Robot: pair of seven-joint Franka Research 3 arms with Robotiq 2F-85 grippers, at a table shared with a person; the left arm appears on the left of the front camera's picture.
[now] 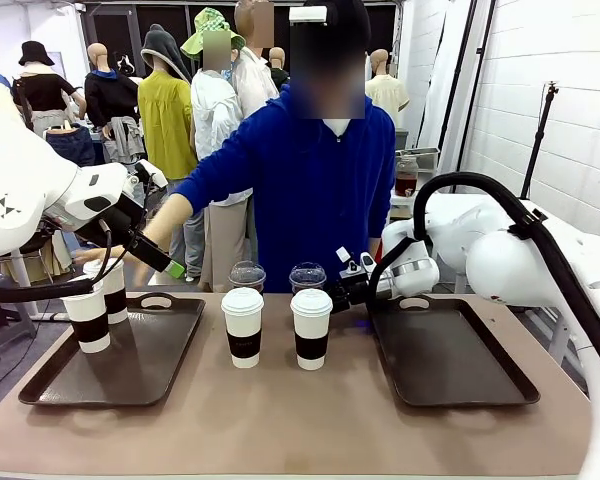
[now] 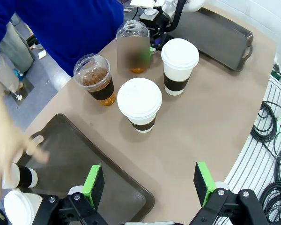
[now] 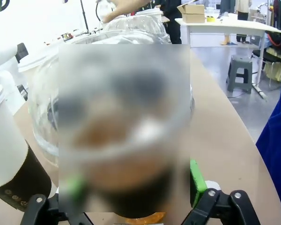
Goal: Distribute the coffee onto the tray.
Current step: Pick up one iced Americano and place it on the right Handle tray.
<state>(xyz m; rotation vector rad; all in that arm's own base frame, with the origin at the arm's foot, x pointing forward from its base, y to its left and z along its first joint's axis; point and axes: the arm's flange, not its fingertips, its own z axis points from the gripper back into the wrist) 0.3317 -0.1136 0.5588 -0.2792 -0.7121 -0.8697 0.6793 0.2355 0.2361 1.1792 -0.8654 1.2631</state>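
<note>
The right gripper had its fingers on either side of the right-hand iced coffee by the table's far edge. Whether the pads were pressing it, I couldn't tell. Just left of it stood the other iced coffee, and two sleeved paper cups stood just nearer, mid-table. The right tray showed its whole dark floor. The left gripper hung with fingers wide apart above the left tray, where two more paper cups stood along the left edge.

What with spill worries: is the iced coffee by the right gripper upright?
Upright: the iced coffee stands level, its domed top uppermost.
</note>
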